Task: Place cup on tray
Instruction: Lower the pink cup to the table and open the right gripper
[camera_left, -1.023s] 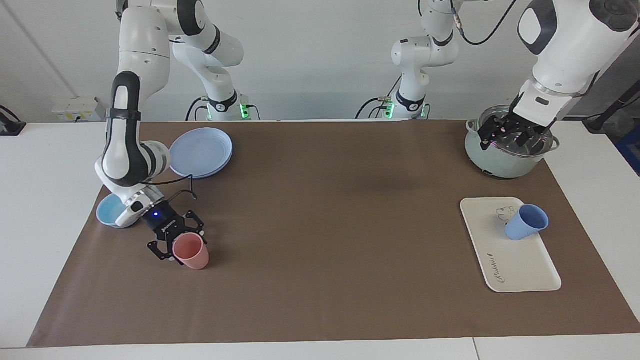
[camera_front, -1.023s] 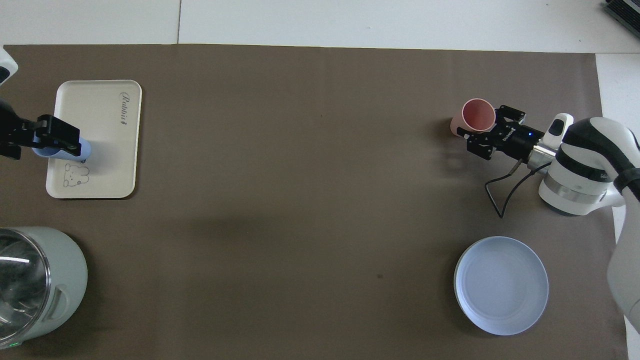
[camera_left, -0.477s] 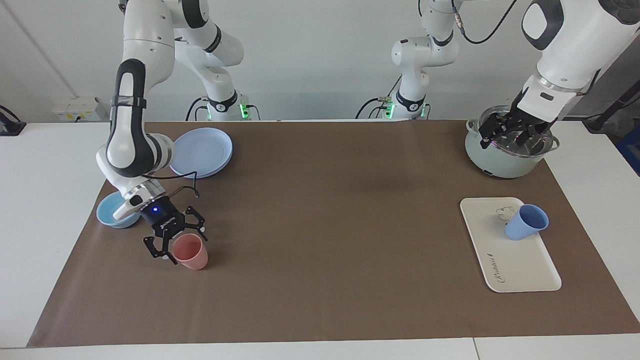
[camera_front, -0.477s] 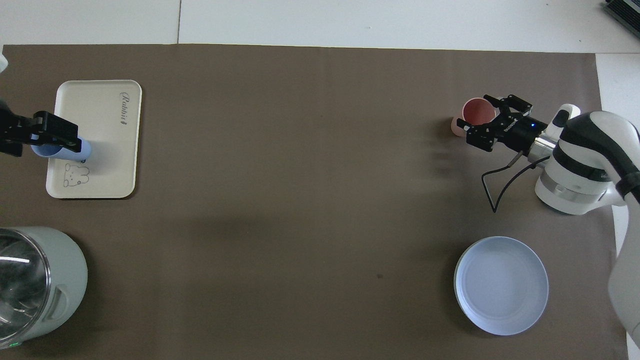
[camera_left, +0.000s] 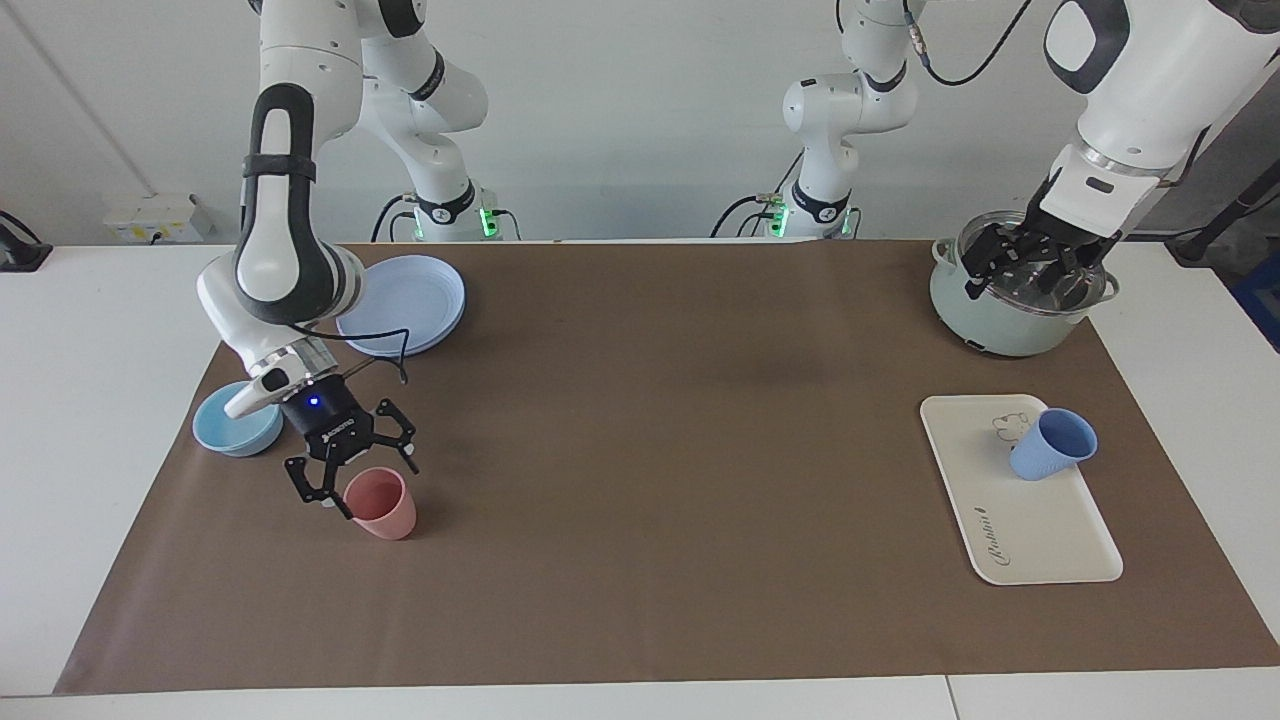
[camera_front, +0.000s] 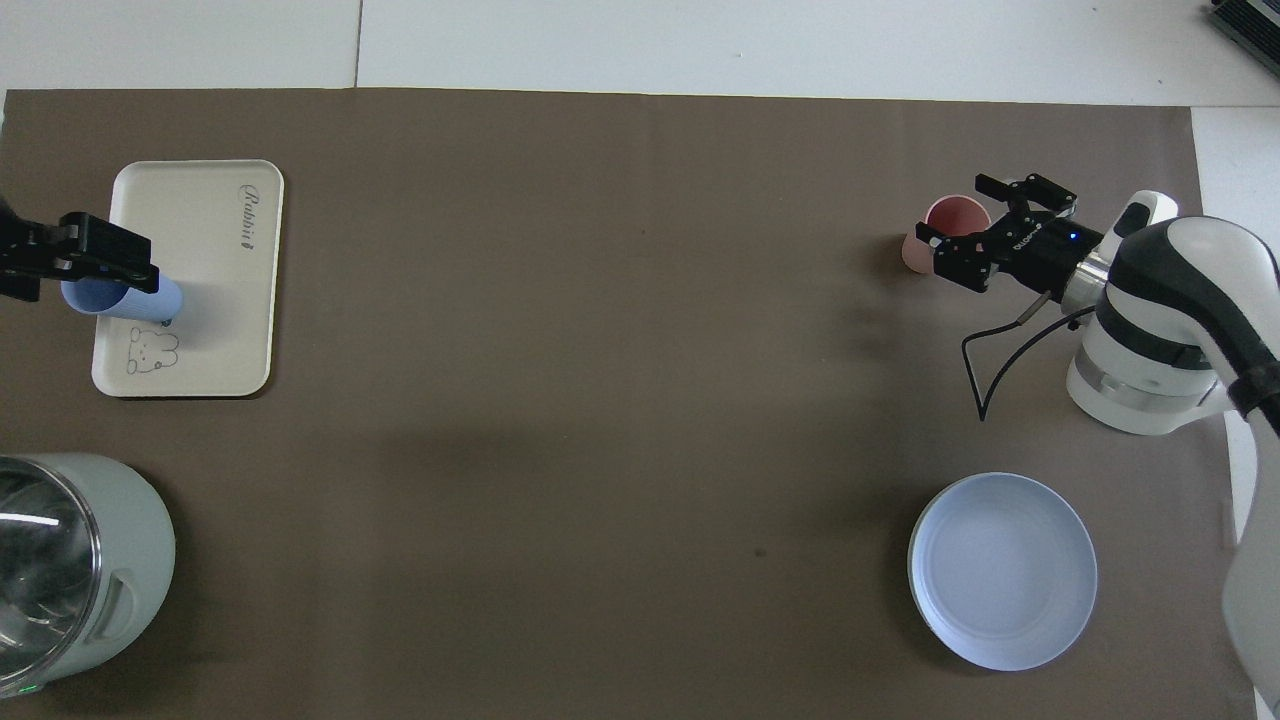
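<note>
The periwinkle-blue cup (camera_left: 1052, 444) stands upright on the cream tray (camera_left: 1030, 530), at the tray's edge toward the left arm's end, beside the bear drawing. My left gripper (camera_left: 1030, 268) hangs open and empty over the tray, well above the table. In the overhead view the left gripper (camera_front: 78, 262) covers part of the cup (camera_front: 140, 299) on the tray (camera_front: 215, 300). My right gripper (camera_left: 355, 482) is open just above the pink cup (camera_left: 380, 503), fingers spread to either side of its rim, holding nothing. From overhead the right gripper (camera_front: 958, 212) hides part of that pink cup (camera_front: 943, 214).
A pale green pot (camera_left: 1010, 310) (camera_front: 70, 570) stands near the left arm's base. Round blue plates (camera_left: 405, 303) (camera_front: 1002, 570) and a light-blue bowl (camera_left: 237, 430) lie at the right arm's end. A brown mat (camera_left: 650, 450) covers the table.
My right gripper has let go of the pink cup and risen a little above it. The left gripper has drawn up slightly over the tray. The blue cup has not moved.
</note>
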